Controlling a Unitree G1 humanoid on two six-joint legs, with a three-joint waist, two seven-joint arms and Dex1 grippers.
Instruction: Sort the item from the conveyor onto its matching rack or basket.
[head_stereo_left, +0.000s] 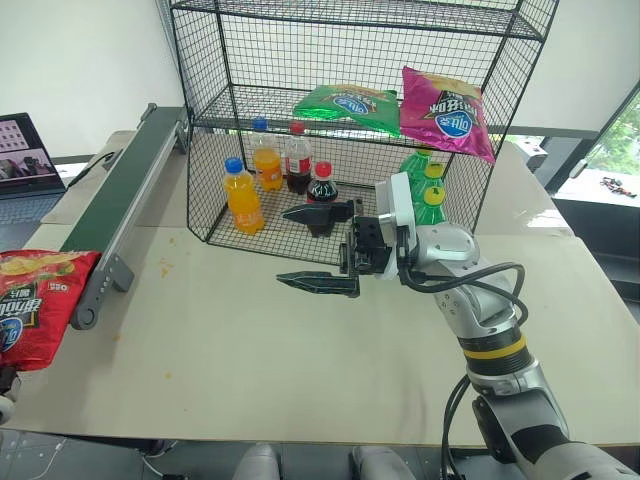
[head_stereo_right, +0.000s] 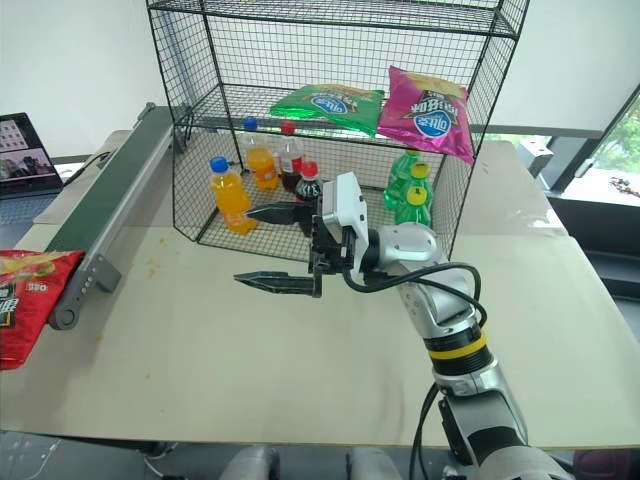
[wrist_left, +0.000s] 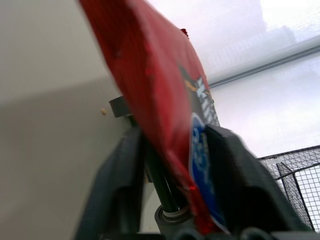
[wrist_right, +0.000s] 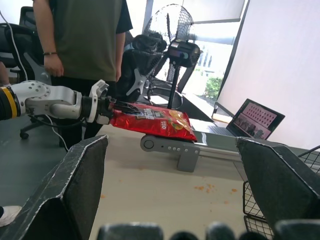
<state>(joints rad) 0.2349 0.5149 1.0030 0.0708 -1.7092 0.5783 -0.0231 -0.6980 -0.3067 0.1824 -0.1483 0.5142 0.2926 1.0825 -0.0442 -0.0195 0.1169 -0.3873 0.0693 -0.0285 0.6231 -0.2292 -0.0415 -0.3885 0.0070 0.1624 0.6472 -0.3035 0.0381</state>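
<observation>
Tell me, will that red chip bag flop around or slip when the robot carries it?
Probably a little floppy: the red chip bag is thin and puffy, with one end between the left gripper's closing fingers, yet it stays nearly flat. Its shiny skin looks slippery, so it might slide. It looks light for its size.

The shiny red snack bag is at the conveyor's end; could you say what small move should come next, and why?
Probably lift it toward the black wire rack: the left gripper is closing on the shiny red snack bag, and the green bag and magenta bag lie on the rack's upper shelf.
</observation>
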